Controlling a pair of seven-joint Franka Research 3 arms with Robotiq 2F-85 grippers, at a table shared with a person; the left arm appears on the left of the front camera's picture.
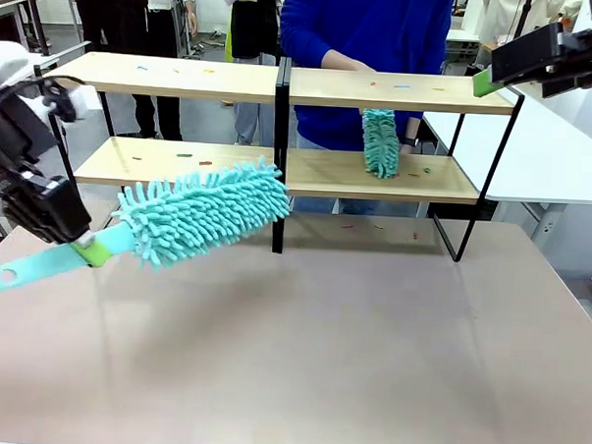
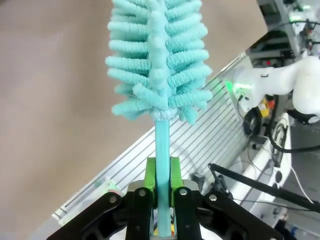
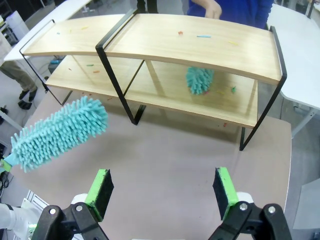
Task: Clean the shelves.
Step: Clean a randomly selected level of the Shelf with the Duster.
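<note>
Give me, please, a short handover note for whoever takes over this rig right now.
Left gripper: shut on the handle of a teal duster, held tilted above the table in front of the lower left board, not touching it.
Right gripper: open and empty, raised near the upper right end of the shelves.
A second duster is at the lower right board, on the person's side.
Done: cannot tell.
Left: coloured bits lie on both tiers.
</note>
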